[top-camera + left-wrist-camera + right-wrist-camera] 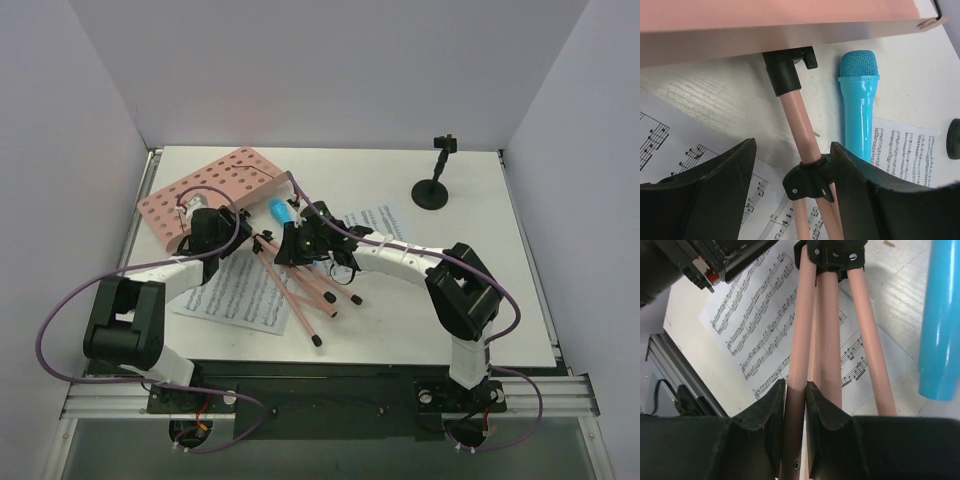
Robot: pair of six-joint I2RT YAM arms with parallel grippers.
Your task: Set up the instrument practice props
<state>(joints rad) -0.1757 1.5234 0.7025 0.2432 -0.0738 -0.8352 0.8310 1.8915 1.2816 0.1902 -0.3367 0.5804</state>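
White table point(500, 300): sheet-music pages point(235, 295) part-hidden under music stand point(215, 185); left jaws spread, right jaws pinch leg point(798, 355)

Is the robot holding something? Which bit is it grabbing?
The right gripper is pinching one thin leg of the pink music stand. The left gripper is open around the stand's pole, gripping nothing.

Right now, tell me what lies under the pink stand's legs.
A sheet-music page lies under the legs, on the table. The notes directly beneath the legs are covered.
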